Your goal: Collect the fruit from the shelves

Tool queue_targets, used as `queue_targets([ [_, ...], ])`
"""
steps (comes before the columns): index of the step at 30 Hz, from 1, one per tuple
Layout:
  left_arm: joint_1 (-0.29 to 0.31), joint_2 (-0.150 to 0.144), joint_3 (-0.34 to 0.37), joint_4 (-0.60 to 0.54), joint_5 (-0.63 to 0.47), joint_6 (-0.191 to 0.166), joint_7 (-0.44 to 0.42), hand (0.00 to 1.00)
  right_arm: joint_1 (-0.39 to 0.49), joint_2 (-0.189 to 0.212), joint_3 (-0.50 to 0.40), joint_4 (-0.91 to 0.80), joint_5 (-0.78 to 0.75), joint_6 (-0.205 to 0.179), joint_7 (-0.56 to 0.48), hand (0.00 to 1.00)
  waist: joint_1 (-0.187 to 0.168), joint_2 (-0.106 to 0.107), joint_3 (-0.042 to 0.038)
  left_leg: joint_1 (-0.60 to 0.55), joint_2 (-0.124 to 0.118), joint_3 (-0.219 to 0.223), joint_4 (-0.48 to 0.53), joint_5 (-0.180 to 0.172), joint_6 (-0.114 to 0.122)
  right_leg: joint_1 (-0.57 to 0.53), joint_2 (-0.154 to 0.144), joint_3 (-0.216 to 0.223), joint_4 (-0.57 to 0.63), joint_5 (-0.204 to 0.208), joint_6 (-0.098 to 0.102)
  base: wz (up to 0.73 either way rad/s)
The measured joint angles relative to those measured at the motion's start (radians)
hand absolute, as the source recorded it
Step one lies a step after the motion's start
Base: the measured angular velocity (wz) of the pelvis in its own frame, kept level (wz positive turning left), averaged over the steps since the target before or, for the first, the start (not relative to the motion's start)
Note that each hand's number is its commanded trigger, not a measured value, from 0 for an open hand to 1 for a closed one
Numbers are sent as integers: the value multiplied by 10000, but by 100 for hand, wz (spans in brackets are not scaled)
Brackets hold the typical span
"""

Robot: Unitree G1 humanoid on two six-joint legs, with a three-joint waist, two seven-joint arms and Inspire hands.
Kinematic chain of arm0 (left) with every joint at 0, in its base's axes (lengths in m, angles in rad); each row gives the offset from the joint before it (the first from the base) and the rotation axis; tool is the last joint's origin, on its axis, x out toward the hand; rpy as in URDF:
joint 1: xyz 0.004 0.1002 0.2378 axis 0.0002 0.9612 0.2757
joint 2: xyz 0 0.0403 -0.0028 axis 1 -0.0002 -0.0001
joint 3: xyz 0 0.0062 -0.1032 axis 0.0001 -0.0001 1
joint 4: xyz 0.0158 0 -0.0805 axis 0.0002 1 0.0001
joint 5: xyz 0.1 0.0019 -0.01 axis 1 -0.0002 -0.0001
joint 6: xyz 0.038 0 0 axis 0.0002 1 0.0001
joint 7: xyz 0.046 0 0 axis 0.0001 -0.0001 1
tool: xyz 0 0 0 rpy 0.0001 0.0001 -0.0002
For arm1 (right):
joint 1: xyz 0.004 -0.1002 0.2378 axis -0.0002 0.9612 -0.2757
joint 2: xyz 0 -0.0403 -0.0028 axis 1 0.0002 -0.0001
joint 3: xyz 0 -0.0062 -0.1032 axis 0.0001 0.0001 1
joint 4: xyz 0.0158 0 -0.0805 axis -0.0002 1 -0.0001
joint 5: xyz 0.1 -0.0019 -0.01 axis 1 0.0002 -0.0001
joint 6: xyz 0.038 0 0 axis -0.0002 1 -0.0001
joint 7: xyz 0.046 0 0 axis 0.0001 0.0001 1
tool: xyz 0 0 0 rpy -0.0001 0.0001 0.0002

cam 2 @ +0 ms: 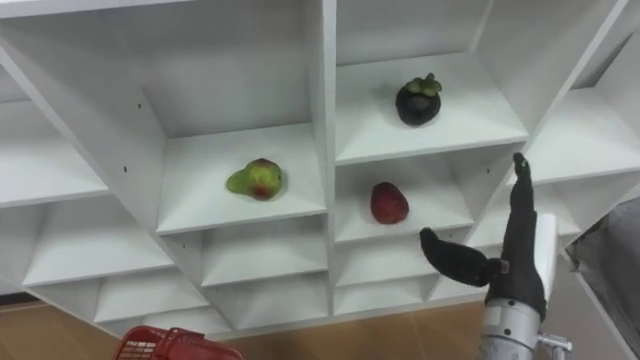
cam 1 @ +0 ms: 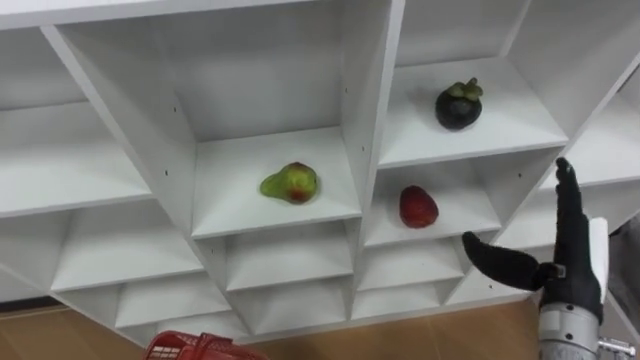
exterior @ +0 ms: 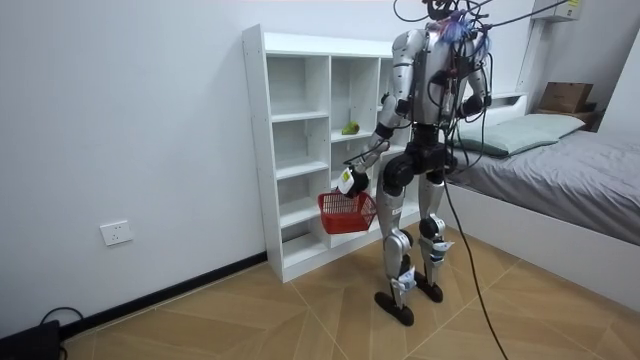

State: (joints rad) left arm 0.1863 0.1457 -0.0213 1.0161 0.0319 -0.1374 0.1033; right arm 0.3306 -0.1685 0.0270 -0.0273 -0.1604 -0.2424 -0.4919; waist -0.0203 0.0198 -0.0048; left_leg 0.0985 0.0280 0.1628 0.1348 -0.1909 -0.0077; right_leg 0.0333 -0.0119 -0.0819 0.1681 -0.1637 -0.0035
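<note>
The closet is plain white; in it a pear, green with a red blush, a red fruit, and a dark purple fruit with a green cap; before the closet the right hand is black; below the closet the basket is red.

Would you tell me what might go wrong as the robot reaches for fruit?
The open right hand sits right of the red fruit; a sideways nudge may roll it deeper into its cubby. The red basket hangs low from the left hand, well below that cubby, so a dropped fruit could miss it.
</note>
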Motion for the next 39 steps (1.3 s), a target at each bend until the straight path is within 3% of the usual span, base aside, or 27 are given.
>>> queue_targets([
  [4,7,32,-160,53,-12,1,-122,100,-3,-172,228,-495,-62,-52,-192,0,11,-64,34,-6,4,7,-6,0,0,-23,7,2,22,-1,5,0],
  [9,-2,53,-255,49,-7,6,-426,100,-436,-370,278,-1355,-78,-109,-476,0,3,-137,16,-93,34,5,0,2,3,-122,32,-13,28,46,-11,0],
  [20,-227,59,-418,49,-6,88,-550,100,-608,-393,522,-1355,29,-83,-583,0,257,-222,72,-231,51,18,-1,2,3,-153,57,-4,-15,74,-20,0],
  [30,-236,304,-444,56,12,168,-634,100,-2177,-843,679,-548,286,-83,-716,0,290,-426,59,-138,52,-43,7,2,3,-18,41,-97,-17,75,-22,1],
  [39,-193,405,-425,52,7,281,-662,100,-2347,-980,593,-229,713,38,-278,0,279,-529,101,-178,51,-116,29,4,3,6,34,-150,-24,74,-21,1],
])
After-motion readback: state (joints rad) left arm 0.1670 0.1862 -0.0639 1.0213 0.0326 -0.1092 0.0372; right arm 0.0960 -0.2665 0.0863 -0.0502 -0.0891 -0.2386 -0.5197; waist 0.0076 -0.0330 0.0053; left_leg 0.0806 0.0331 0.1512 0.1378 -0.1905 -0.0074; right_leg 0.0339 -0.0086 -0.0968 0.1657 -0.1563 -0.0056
